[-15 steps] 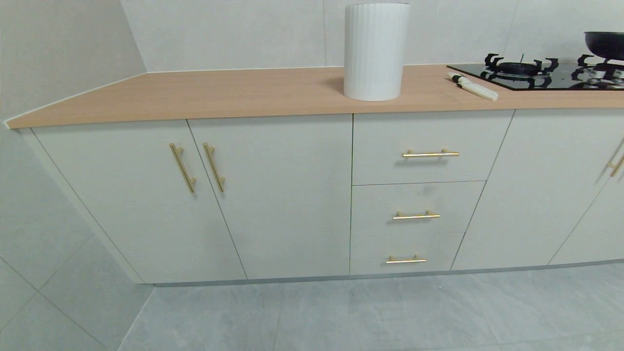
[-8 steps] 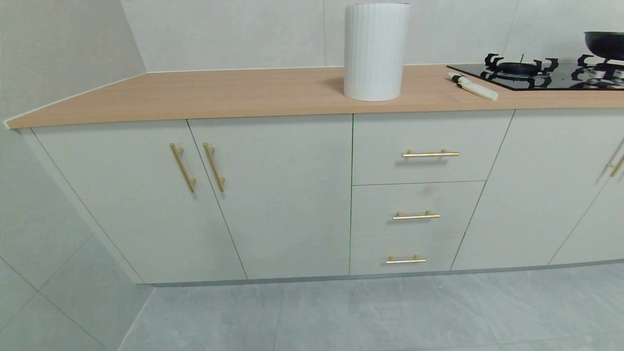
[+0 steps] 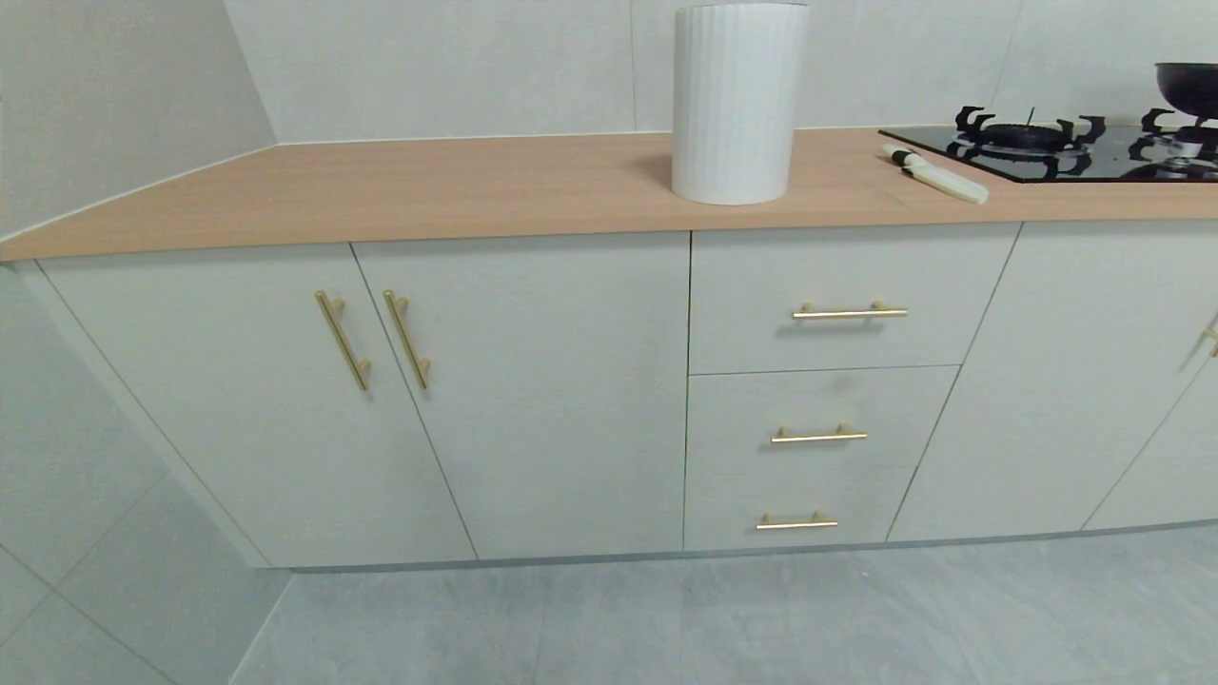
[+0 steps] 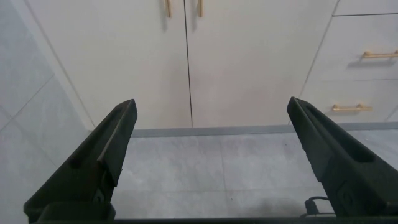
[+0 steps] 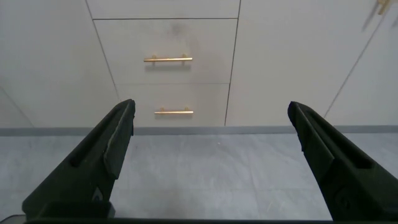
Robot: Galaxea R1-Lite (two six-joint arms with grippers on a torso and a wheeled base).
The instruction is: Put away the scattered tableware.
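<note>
A white utensil with a dark band near its handle (image 3: 933,171) lies on the wooden countertop (image 3: 428,185), just beside the black hob (image 3: 1066,157). To its left a tall white ribbed cylinder (image 3: 737,100) stands upright on the counter. My left gripper (image 4: 211,109) hangs open low over the grey floor, facing the double cabinet doors (image 4: 186,56). Over the floor in front of the stacked drawers (image 5: 168,59), my right gripper (image 5: 211,107) is also open. Nothing is between either pair of fingers.
Three drawers with gold handles (image 3: 849,311) sit under the cylinder, all closed. Two closed cabinet doors (image 3: 371,338) are to their left, and a wall closes off the far left. A dark pan (image 3: 1189,86) rests on the hob. Open floor (image 3: 666,618) lies before the cabinets.
The whole head view has shifted slightly, with the cabinets a bit larger and lower, so the camera has moved. Nothing on the counter has changed place.
</note>
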